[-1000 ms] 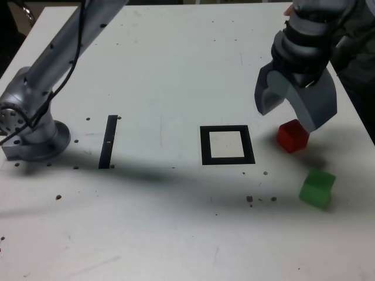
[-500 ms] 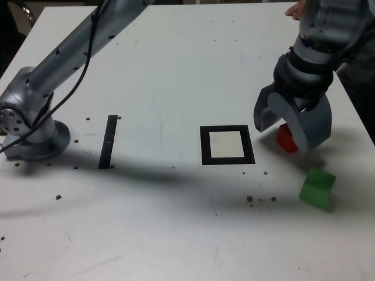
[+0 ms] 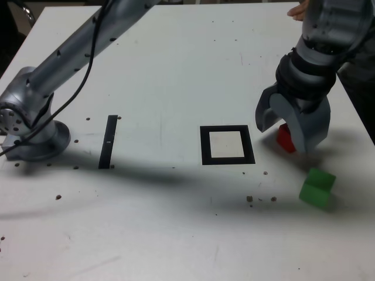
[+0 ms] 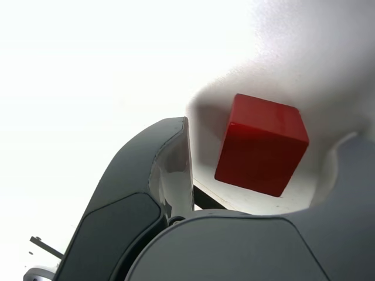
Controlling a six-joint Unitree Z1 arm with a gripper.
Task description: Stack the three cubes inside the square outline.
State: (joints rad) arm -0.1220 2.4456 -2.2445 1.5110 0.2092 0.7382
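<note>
The red cube [image 3: 284,138] rests on the white table to the exterior view's right of the square outline [image 3: 227,145]. My gripper [image 3: 285,126] is lowered over it, open, with a finger on either side and gaps showing. In the wrist view the red cube [image 4: 262,144] sits between the two dark fingers [image 4: 153,193], untouched. The green cube [image 3: 317,187] lies nearer the front, at the exterior view's right. The yellow cube is out of view. The outline's white centre holds nothing.
A narrow black strip [image 3: 109,141] lies at the exterior view's left, near the arm's base [image 3: 32,132]. A person's hand [image 3: 297,9] shows at the table's far right edge. Small dark specks dot the table.
The gripper has come down from above the red cube to straddle it; it is still moving. The cubes have stayed where they were.
</note>
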